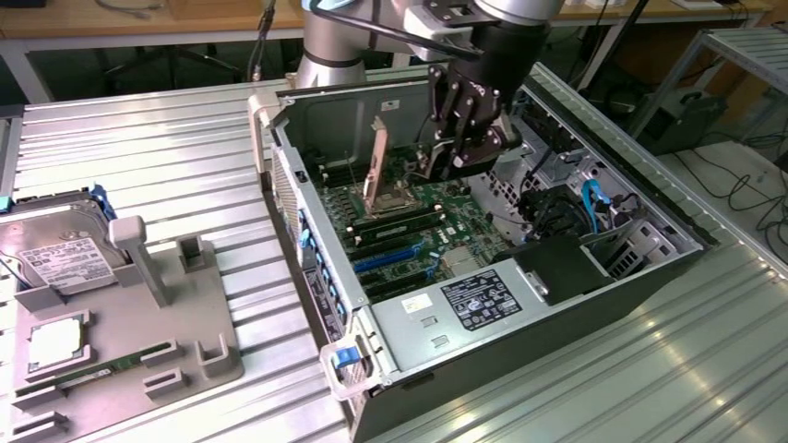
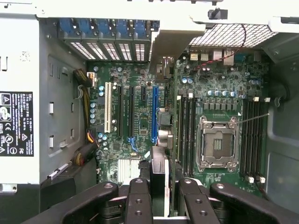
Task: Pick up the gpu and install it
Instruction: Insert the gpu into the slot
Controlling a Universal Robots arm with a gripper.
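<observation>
Exterior view, lower left of frame: grey fixture tray point(image 1: 185, 323) with a silver hard drive point(image 1: 55, 254) on it.

Centre: open computer case point(image 1: 323, 277) lying on the ribbed table point(image 1: 148, 157), motherboard point(image 1: 419, 221) exposed.

Upper centre: gripper point(image 1: 459, 148) hangs inside the case, fingers point(image 2: 138, 196) pinched on the gpu point(image 2: 159, 175). The card is held edge-on above the board, with its metal bracket point(image 1: 379, 148) toward the case's rear wall. In the wrist view it lies close to the long blue slot point(image 2: 154, 112); whether the edge connector has met any slot cannot be told.

Handling, as a judgement:
- The card is probably light and stiff.
- It is fragile at the fan, the bare board and the connector edge.
- The best hold looks like the shroud's upper long edge near mid-length, as here, clear of fan and contacts.
</observation>
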